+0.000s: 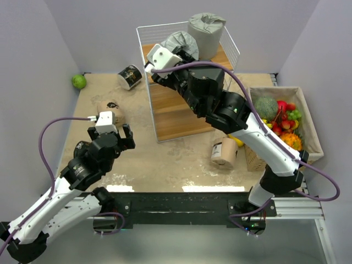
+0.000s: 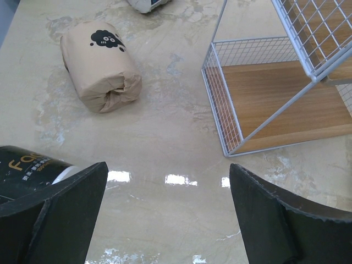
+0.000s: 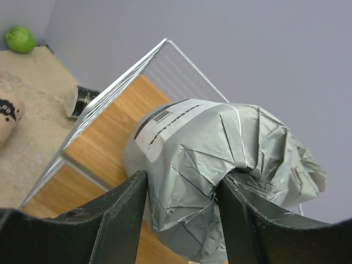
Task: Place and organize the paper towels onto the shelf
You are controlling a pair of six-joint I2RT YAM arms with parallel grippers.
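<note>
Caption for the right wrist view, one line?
Right tool grips a grey paper towel roll by its wrap over the wire-framed shelf.

Paper towels and the shelf (image 1: pixel 170 118)
Upright grey roll (image 1: pixel 207 33) stands on top, tilted grey roll (image 1: pixel 180 43) clamped beside it in the right gripper (image 3: pixel 179 190); left beige roll (image 1: pixel 113 111), right beige roll (image 1: pixel 224 152) and black roll (image 1: pixel 130 76) rest on the surface (image 1: pixel 181 159).

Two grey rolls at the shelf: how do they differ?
The back grey roll stands free on the shelf, at its far corner; the held grey roll is clamped between the right fingers. The held one sits nearer and left of the back one. Both have crinkled grey wrap.
</note>
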